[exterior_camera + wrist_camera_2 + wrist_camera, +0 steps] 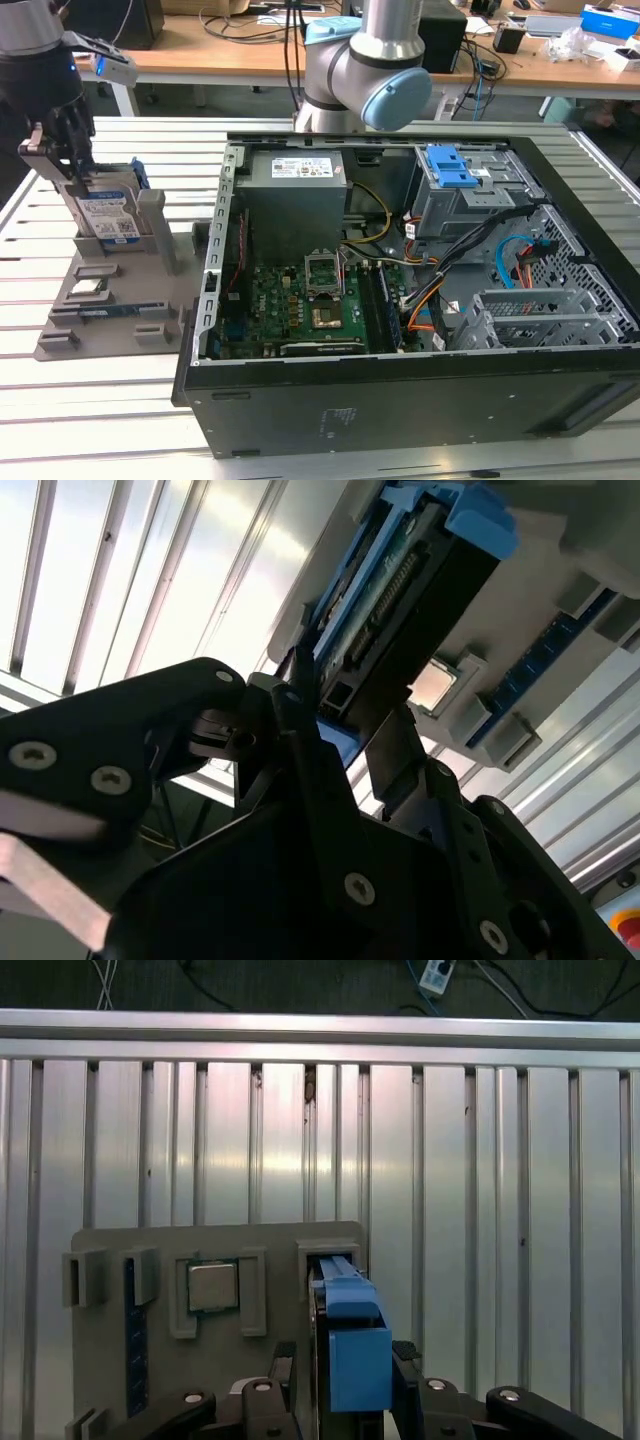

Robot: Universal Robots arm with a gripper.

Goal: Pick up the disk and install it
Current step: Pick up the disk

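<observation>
One upright silver disk [108, 215] bears a blue-and-white label and blue frame

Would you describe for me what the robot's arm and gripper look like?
The arm has silvery metal tube sections and rounded grey joints with pale blue end caps. The gripper is matte black, built of angular linkage bars dotted with silver screw heads, as seen in both wrist views.

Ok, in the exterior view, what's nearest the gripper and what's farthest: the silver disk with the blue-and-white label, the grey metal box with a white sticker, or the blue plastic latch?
1. The silver disk, upright in the grey holder, right at the gripper.
2. The grey metal box, inside the computer case.
3. The blue plastic latch, farthest toward the exterior view's right.
</observation>
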